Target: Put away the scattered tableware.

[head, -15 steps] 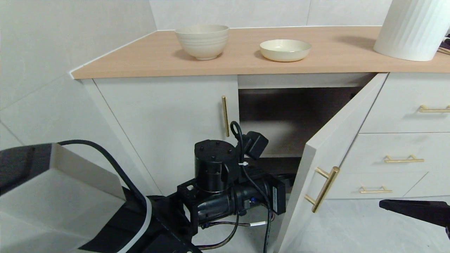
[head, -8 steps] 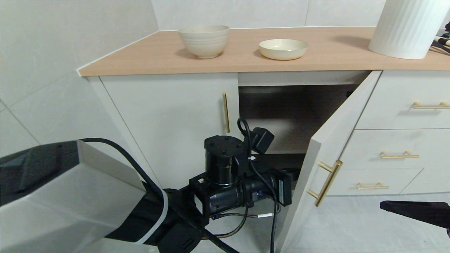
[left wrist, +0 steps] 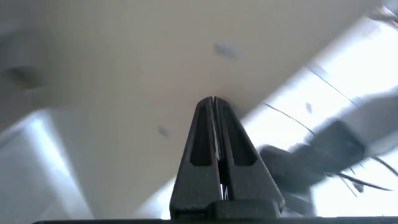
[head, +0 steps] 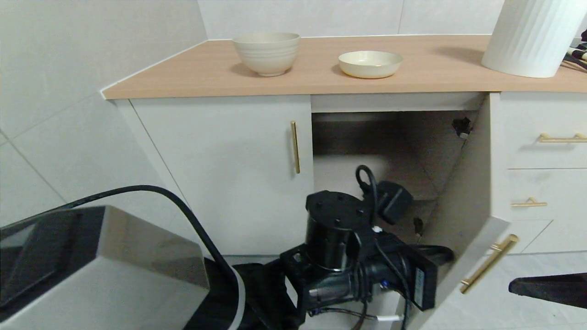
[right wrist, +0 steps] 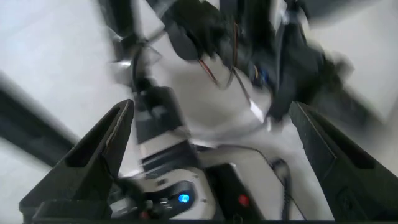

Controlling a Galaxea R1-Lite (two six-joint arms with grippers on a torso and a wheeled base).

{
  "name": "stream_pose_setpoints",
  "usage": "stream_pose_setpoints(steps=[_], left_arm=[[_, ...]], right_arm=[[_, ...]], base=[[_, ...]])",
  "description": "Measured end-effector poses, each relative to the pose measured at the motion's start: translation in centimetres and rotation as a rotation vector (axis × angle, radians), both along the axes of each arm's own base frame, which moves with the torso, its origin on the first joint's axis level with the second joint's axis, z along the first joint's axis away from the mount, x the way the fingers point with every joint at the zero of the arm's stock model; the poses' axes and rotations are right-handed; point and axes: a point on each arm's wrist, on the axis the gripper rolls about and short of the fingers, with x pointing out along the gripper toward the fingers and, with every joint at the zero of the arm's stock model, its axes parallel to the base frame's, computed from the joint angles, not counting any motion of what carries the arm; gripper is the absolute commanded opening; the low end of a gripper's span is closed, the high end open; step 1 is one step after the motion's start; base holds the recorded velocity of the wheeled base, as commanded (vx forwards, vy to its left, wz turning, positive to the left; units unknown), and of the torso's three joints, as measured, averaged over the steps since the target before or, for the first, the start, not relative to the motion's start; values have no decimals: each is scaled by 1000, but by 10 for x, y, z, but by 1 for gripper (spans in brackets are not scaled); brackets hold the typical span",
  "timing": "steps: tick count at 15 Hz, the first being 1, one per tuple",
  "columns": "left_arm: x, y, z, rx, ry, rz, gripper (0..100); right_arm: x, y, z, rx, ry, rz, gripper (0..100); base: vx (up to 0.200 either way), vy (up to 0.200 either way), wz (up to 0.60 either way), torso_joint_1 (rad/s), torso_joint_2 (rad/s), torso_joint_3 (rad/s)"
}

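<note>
- Landmark: the open cupboard bay (head: 380,151) under the bench (head: 206,78). Its door (head: 472,197) stands swung wide on the bay's right, with the gold handle (head: 490,263) facing out.
- The deep ribbed bowl (head: 266,52) sits upright on the bench, above and left of the bay, over the closed door (head: 220,169).
- The shallow cream dish (head: 370,63) sits upright on the bench straight above the bay, near the deep ribbed bowl but not touching it.
- Both of these 2 pieces are well apart from either gripper.
- A tall white ribbed container (head: 536,36) is on the bench, above and right of the bay.
- The drawers (head: 562,136) with gold pulls are right of the bay, partly behind the door.
- The left arm's wrist (head: 339,229) is low in front of the bay.
- On the left gripper (left wrist: 213,101) the fingers are pressed together with nothing between them, and a pale flat surface lies just past the tips.
- On the right gripper (right wrist: 211,106) the fingers are spread wide and hold nothing. 1 dark finger (head: 548,289) is low and right of the bay, past the door handle.
</note>
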Motion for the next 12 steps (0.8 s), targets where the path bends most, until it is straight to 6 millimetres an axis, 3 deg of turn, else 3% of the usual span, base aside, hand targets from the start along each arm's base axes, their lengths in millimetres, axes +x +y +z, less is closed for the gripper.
stream_pose_setpoints(steps=[3, 6, 9, 12], left_arm=[[-9, -5, 6, -11, -11, 10, 0], [2, 11, 16, -26, -23, 71, 0], [27, 61, 34, -38, -45, 208, 0], [47, 135, 51, -8, -100, 399, 0]], right_arm=[[-3, -2, 3, 16, -14, 30, 100], [-2, -1, 3, 13, -11, 24, 100], [8, 5, 0, -21, 13, -71, 100], [25, 18, -4, -68, 50, -137, 100]], base=[[0, 0, 0, 0, 0, 0], [0, 0, 0, 0, 0, 0], [0, 0, 0, 0, 0, 0], [0, 0, 0, 0, 0, 0]])
